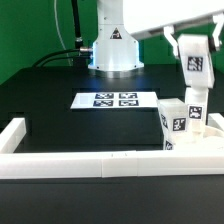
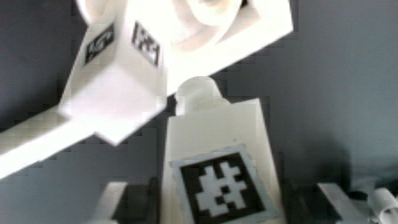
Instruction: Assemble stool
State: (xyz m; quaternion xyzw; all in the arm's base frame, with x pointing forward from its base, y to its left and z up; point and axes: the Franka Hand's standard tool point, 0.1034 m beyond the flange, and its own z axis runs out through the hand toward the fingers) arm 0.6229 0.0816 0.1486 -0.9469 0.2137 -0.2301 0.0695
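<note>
Stool leg (image 2: pixel 221 150) | upright, long axis vertical | fingers (image 2: pixel 111 202) clamped on it | seat disc (image 2: pixel 249 42) just beyond its lower tip

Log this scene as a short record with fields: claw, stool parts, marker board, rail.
claw: claw straddles the tagged leg; cannot tell whether it grips
second leg: second leg, tagged, by the rail at the exterior view's right
marker board: marker board lies flat, apart from the stool parts
rail: rail, white, along the near edge of the table
table: table, black
</note>
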